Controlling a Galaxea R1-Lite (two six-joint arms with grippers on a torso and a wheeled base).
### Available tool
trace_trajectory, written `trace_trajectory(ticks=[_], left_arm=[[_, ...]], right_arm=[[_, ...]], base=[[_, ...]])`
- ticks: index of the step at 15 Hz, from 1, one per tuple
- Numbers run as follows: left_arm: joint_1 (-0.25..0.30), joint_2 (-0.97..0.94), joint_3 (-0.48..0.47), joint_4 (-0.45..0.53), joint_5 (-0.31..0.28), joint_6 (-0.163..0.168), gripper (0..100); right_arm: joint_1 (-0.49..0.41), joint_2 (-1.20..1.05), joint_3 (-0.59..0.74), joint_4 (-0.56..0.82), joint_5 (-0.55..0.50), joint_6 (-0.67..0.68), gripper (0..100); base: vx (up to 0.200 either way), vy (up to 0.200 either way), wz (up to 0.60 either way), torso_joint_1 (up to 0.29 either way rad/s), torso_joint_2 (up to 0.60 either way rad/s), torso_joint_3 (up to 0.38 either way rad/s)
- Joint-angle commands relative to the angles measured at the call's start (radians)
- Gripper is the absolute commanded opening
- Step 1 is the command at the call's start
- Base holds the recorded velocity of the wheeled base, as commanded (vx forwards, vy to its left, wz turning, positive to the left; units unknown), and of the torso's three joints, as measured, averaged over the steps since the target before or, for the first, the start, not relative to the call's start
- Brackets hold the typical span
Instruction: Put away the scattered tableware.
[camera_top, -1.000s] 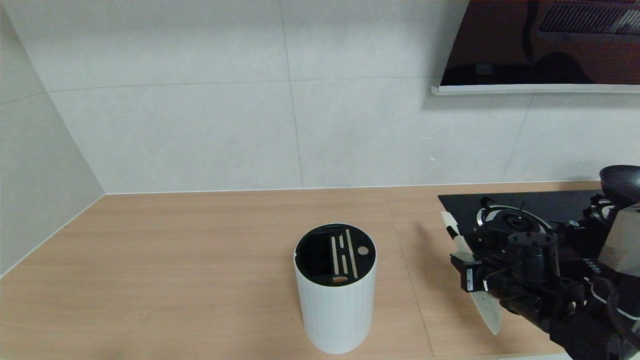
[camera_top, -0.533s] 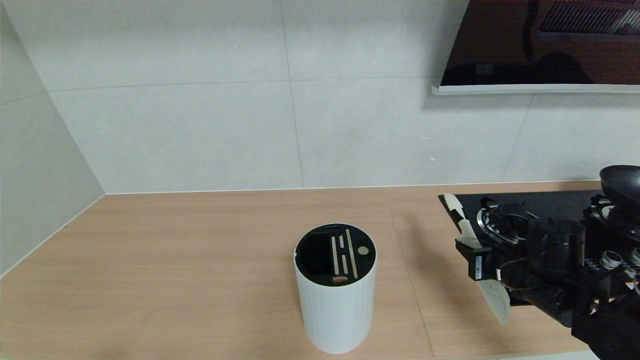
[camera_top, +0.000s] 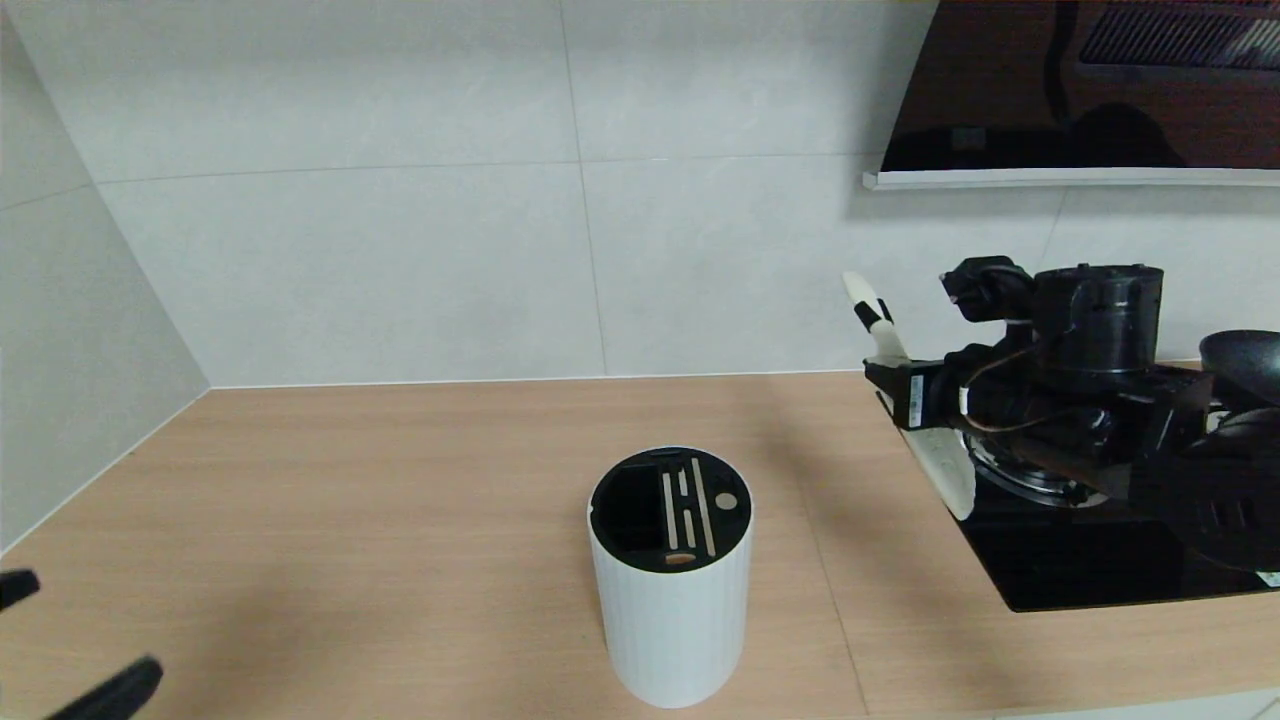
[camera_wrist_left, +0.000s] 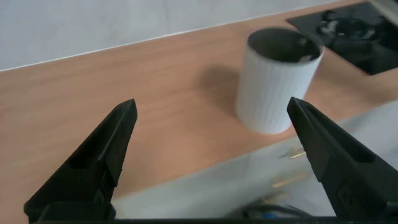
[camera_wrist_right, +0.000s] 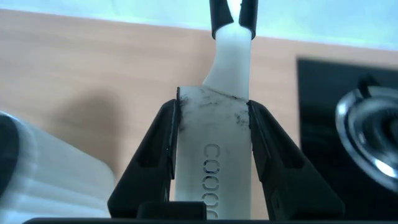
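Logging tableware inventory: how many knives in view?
1. The white knife with a black-banded handle is clamped in the right tool, in the air by the left edge of the black hob. Others could be hidden inside the white ribbed cylindrical holder.

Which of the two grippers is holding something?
The right gripper, clamped on the white knife near the stove; the left gripper is open and empty.

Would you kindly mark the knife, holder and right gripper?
knife (camera_top: 945, 472), head view, white blade.
holder (camera_top: 672, 620), head view, ribbed side wall.
right gripper (camera_wrist_right: 213, 112), right wrist view, between the fingertips.
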Motion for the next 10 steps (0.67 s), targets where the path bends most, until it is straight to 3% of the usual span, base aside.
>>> trace_trajectory(ticks=[1, 4, 7, 10], left_arm=[[-0.046, 0.366, -0.230, -0.027, -0.036, -0.009, 100], [-0.115, 0.500, -0.227, -0.142, -0.042, -0.150, 100], [-0.261, 0.605, -0.185, -0.378, -0.042, -0.363, 100], [-0.385, 0.653, -0.176, -0.478, -0.040, -0.532, 100]], right_arm=[[0.049, -0.014, -0.079, 0.029, -0.001, 0.003, 0], [0.107, -0.018, -0.065, 0.027, 0.004, 0.026, 0], [0.165, -0.022, -0.005, -0.016, 0.002, 0.018, 0], [0.245, -0.041, 0.022, -0.054, -0.004, 0.019, 0]], base=[[0.000, 0.000, 0.00, 0.000, 0.00, 0.000], [0.000, 0.000, 0.00, 0.000, 0.00, 0.000], [0.000, 0.000, 0.00, 0.000, 0.00, 0.000], [0.000, 0.000, 0.00, 0.000, 0.00, 0.000]])
